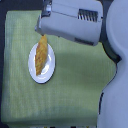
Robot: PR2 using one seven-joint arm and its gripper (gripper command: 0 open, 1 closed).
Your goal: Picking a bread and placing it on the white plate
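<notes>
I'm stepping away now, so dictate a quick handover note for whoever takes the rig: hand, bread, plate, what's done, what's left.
Hand: over the bread's upper end; most of it is hidden, so open or shut cannot be told.
Bread: lying on the white plate, running diagonally, upper tip past the rim.
Plate sits on the green cloth.
Done: bread appears to be on the plate.
Left: confirm release, then lift the arm away.

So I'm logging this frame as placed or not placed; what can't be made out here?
- Gripper fingers: in the exterior view the grey arm body covers them, so open or shut is unknown.
- Top end of the bread: reaches right up to that arm; contact unclear.
- Bread underside on the white plate: too blurred to tell resting from held.
</notes>
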